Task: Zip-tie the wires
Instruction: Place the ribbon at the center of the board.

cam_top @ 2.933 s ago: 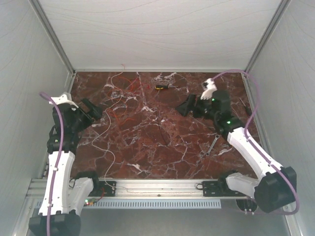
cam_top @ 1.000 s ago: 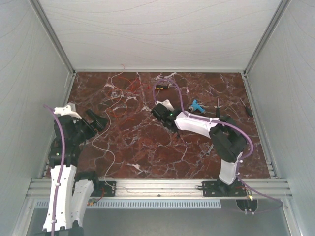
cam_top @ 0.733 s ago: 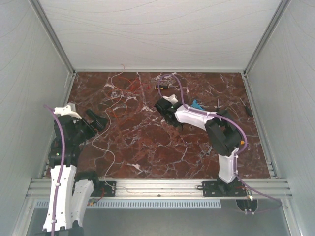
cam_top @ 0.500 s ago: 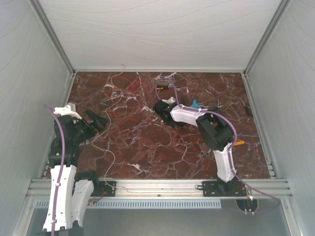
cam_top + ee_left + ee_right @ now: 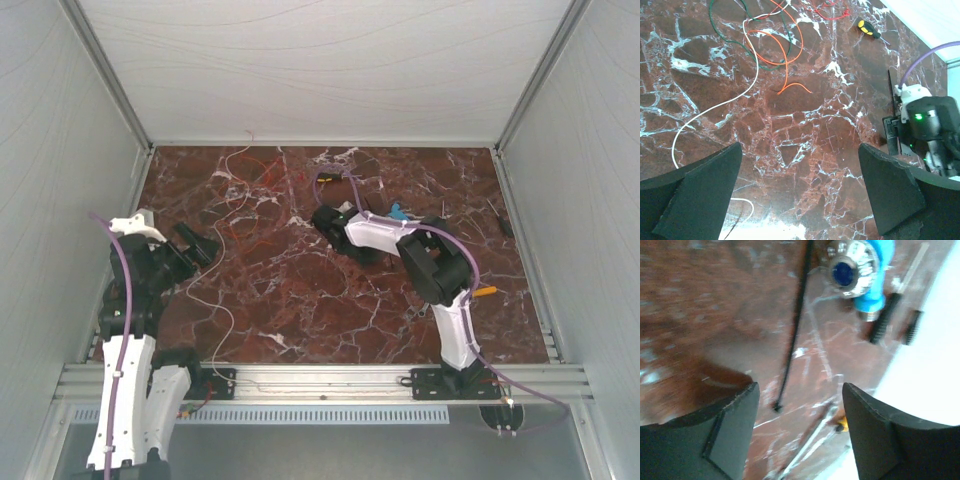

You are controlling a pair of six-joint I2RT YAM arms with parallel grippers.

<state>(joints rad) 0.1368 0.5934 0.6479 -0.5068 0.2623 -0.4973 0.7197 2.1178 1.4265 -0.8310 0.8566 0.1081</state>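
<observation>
From the top camera, I saw the left gripper [image 5: 200, 243] hanging over the left side of the marble table [image 5: 300, 310], jaws spread wide and empty. The wires [image 5: 248, 180] lay in loose loops on the far left of the table, with one white strand trailing toward the near edge. The right gripper [image 5: 322, 216] had reached to mid-table, just this side of a small black-and-yellow tool [image 5: 330, 177]. I could not make out the zip tie from up there.

Through the left wrist camera, the left gripper [image 5: 800, 150] showed both fingers [image 5: 695, 200] far apart with only bare marble between them. The wires [image 5: 785, 50] sat ahead of it: orange, white, green and red strands curling over one another. Off to the right was the right gripper [image 5: 895, 132], with the zip tie [image 5: 889, 95] running as a thin black line just beside it. The black-and-yellow tool [image 5: 867, 29] lay further back.

The right wrist camera was blurred. The right gripper [image 5: 800, 387] had its jaws parted and clamped on nothing. The zip tie [image 5: 792, 325] lay flat on the marble in the gap ahead of them, its end close to the fingertips. A blue fitting [image 5: 857, 270] stood beyond it, to the right.
</observation>
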